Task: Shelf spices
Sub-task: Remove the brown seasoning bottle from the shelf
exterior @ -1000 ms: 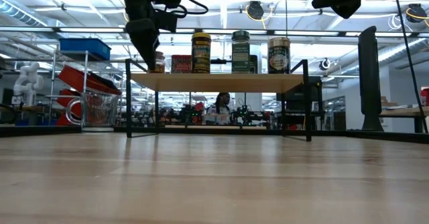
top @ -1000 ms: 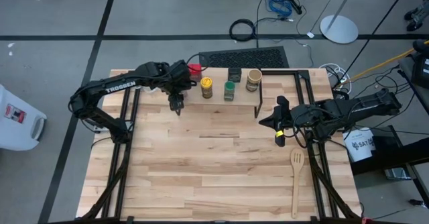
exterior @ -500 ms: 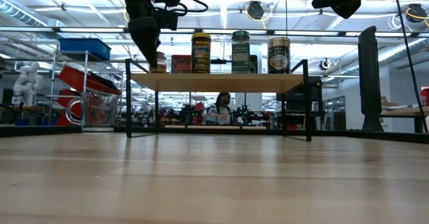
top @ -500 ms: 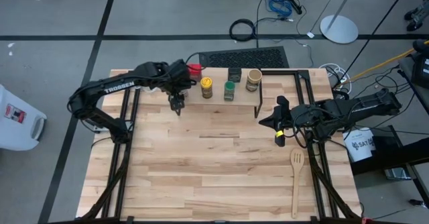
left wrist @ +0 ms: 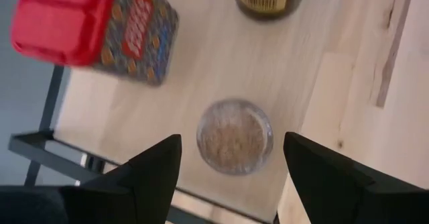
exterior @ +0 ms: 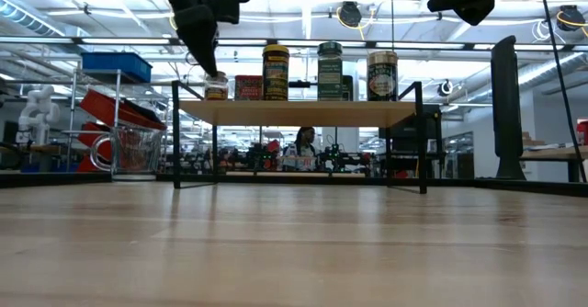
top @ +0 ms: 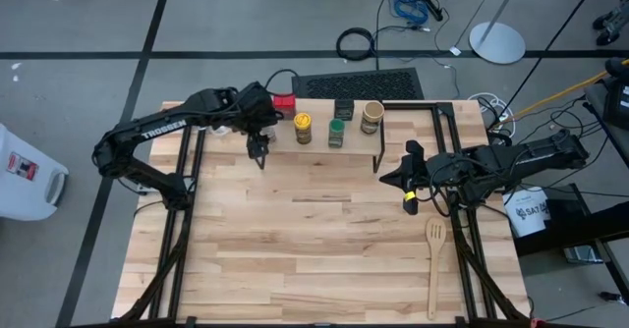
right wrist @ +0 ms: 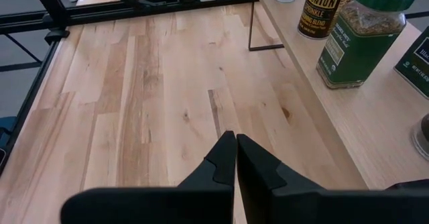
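Note:
The shelf (exterior: 294, 112) carries all six spices. The tiny brown jar (exterior: 217, 86) stands at its left end. Beside it are the red square tin (exterior: 248, 87), yellow jar (exterior: 275, 71), green-lidded jar (exterior: 330, 70), dark tin (top: 343, 109) and tan jar (exterior: 381, 74). My left gripper (exterior: 211, 68) hovers open just above the tiny jar (left wrist: 234, 137), with one finger (left wrist: 157, 174) on each side and clear of it. My right gripper (top: 408, 176) waits shut above the table's right side.
A wooden spatula (top: 433, 264) lies near the table's right near corner. The shelf's black metal legs (top: 378, 151) stand on the far part of the tabletop. Bare tabletop (top: 314, 240) stretches in front of the shelf. A black mat (top: 359, 82) lies beyond the far edge.
My left gripper has risen from the shelf's left end and drawn back a little toward the far left. The tiny brown jar, earlier covered by the fingers in the low view, now stands in plain sight on the plank.

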Available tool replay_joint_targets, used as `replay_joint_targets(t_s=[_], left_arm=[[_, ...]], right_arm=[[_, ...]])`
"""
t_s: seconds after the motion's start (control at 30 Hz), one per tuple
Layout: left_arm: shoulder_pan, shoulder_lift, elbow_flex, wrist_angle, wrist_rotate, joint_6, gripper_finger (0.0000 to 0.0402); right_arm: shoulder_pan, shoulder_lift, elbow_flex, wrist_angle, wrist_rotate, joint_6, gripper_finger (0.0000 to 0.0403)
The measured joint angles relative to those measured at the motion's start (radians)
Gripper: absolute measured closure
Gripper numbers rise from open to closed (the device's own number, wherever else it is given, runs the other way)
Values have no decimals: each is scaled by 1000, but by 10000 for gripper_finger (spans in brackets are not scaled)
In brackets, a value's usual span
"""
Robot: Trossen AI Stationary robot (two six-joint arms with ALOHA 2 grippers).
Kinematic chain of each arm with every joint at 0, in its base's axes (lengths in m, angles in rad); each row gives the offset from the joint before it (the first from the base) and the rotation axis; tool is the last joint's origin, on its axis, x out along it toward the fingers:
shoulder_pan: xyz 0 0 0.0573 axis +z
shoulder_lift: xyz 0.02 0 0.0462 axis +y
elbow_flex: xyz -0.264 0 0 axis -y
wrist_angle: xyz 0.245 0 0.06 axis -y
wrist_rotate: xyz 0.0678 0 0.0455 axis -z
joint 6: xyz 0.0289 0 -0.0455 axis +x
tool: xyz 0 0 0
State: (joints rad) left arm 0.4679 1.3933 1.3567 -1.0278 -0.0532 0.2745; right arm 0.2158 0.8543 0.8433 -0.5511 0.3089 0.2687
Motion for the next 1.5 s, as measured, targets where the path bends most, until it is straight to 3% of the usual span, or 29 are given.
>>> replay_joint_targets(t_s=[0.87, 1.27, 1.5], left_arm=[[-5, 34, -7, 38, 1, 21, 131], [-5, 34, -7, 27, -4, 28, 202], [-5, 34, -7, 17, -10, 28, 208]], right_arm=[[0, 0, 0, 0, 0, 0, 403], [0, 0, 0, 0, 0, 0, 403], [0, 0, 0, 0, 0, 0, 403]])
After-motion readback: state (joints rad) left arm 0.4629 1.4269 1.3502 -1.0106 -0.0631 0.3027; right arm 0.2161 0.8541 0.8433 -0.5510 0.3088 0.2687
